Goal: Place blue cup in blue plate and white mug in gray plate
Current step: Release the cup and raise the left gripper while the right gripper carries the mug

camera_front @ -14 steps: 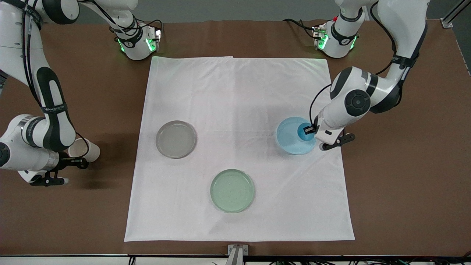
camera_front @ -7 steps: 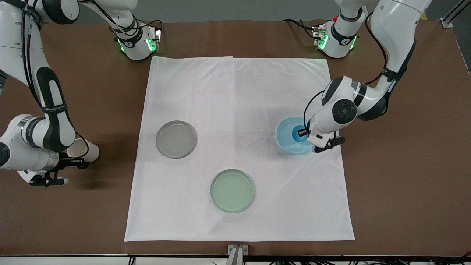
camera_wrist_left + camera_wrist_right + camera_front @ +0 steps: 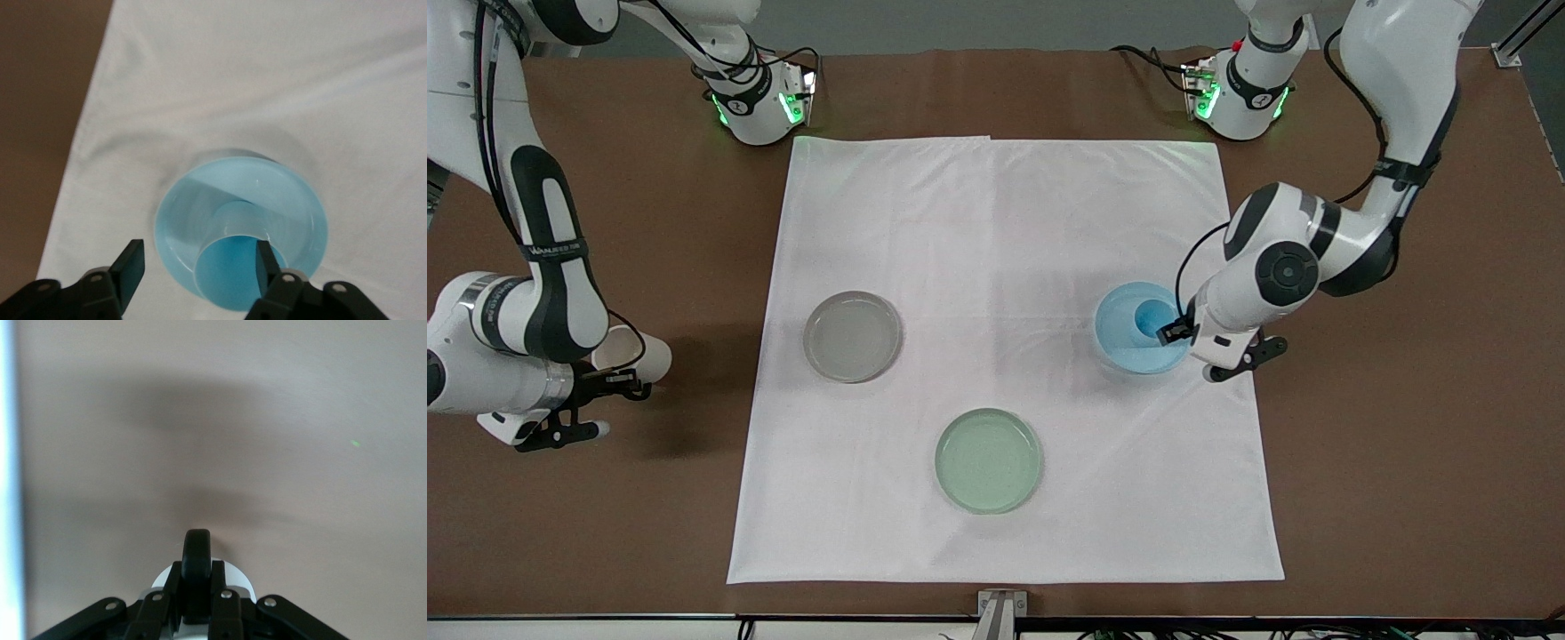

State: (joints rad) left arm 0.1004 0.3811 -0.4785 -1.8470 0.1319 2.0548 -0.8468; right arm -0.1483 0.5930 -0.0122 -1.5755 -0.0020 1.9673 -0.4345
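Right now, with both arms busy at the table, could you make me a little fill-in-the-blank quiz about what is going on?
1. The blue cup stands in the ____ plate.
2. The left gripper has its fingers ____ around the cup.
3. The right gripper is shut on the handle of the white ____.
4. The gray plate lies ____ from the front camera than the green plate.

Missing words: blue; open; mug; farther

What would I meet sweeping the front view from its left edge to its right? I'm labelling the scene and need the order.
right gripper shut on the white mug → gray plate → pale green plate → blue plate with the blue cup in it → left gripper, open.
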